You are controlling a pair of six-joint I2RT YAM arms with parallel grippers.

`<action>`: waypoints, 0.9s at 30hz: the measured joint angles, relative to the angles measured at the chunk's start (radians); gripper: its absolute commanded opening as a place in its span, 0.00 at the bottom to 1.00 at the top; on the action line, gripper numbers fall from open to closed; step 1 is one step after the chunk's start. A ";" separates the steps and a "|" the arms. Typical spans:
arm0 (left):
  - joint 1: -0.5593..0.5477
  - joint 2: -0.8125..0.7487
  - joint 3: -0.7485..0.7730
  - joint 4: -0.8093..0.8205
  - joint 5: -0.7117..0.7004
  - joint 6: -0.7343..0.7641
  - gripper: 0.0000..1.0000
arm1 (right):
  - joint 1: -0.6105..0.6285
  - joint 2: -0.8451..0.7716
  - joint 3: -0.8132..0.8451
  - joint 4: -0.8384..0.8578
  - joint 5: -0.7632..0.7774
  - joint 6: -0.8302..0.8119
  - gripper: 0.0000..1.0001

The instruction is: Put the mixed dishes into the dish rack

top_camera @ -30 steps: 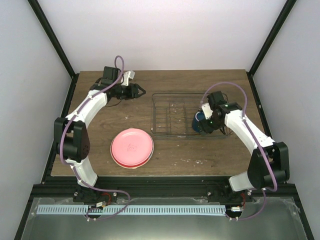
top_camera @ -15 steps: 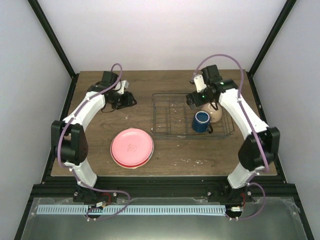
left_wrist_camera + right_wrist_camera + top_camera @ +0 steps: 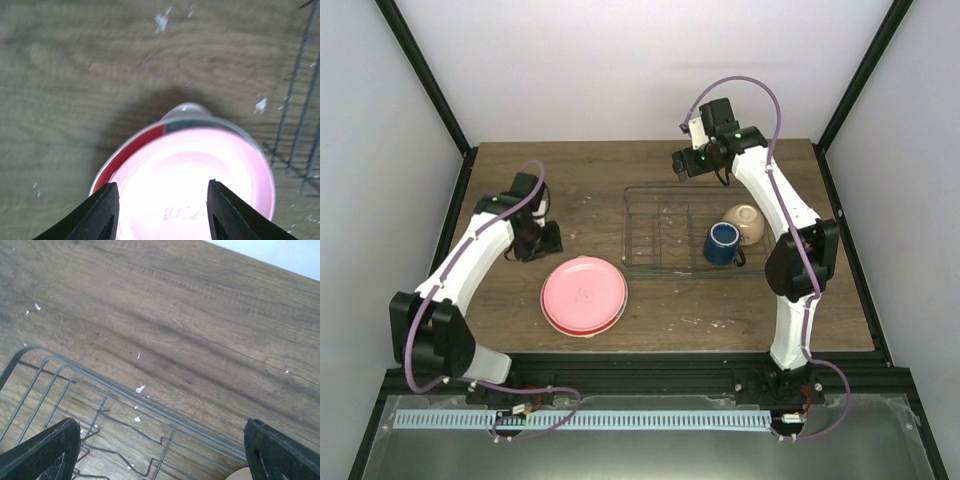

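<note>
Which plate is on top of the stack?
The pink plate: its whole face shows, while the red plate is only a rim sliver beneath it.

Left wrist view: the round pink plate (image 3: 192, 175) is washed out by glare and its near edge is cut off by the frame. It covers all but a crescent of the red plate (image 3: 131, 150); a faint emblem shows on the pink face. Of a third plate (image 3: 187, 110) only a pale, blurred rim shows. Right wrist view: the dark grey wire dish rack (image 3: 100, 405) is cut off below; the small cream bowl (image 3: 241, 475) shows as a sliver.
</note>
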 measured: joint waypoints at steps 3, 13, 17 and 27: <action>-0.022 -0.066 -0.085 -0.036 -0.024 -0.040 0.50 | 0.000 0.008 0.019 0.000 0.023 0.015 0.89; -0.076 -0.183 -0.291 -0.054 -0.036 -0.121 0.50 | 0.000 0.021 0.021 -0.015 0.060 0.068 0.88; -0.080 -0.182 -0.357 -0.006 -0.034 -0.133 0.50 | 0.000 0.020 0.006 -0.015 0.069 0.083 0.89; -0.080 -0.136 -0.417 0.108 -0.033 -0.140 0.47 | 0.000 -0.014 -0.070 -0.026 0.093 0.090 0.89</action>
